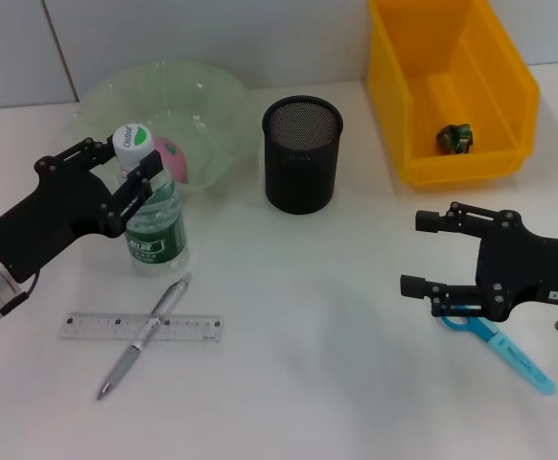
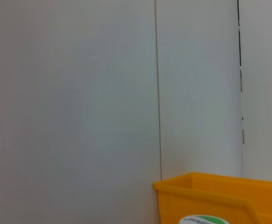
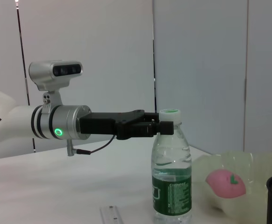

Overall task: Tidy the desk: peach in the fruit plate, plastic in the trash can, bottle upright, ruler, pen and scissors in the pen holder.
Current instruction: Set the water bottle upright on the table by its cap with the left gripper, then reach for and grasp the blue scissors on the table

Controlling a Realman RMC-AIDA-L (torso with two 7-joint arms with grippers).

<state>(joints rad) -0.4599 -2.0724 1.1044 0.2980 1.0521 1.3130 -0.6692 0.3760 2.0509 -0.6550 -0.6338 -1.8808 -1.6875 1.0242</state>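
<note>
The bottle [image 1: 154,206] stands upright on the white table [image 1: 337,316], just in front of the fruit plate [image 1: 164,110]. My left gripper [image 1: 121,172] is up by the neck of the bottle, under its white and green cap [image 1: 132,140]. One finger [image 1: 76,155] is on one side of the neck and the other finger [image 1: 143,184] is on the other side. In the right wrist view my fingers [image 3: 143,128] look pressed around the neck, so I am holding the bottle near its top.

The pink peach [image 1: 172,158] lies in the fruit plate, right behind the bottle. The black pen holder [image 1: 301,153] stands beside the fruit plate, well apart from the bottle. The yellow trash can [image 1: 452,91] is farther off on the far side of the pen holder, and a small dark scrap [image 1: 454,137] sits in it.

The ruler [image 1: 140,327] lies flat on the table in front of the bottle. The silver pen [image 1: 145,335] lies across the ruler, touching it.

My right gripper [image 1: 432,254] hangs over the table, far from the bottle, on the other side of the pen holder. Its two fingers are wide apart and hold nothing. The blue scissors [image 1: 499,347] lie on the table just under that gripper. Part of them is hidden by it.
</note>
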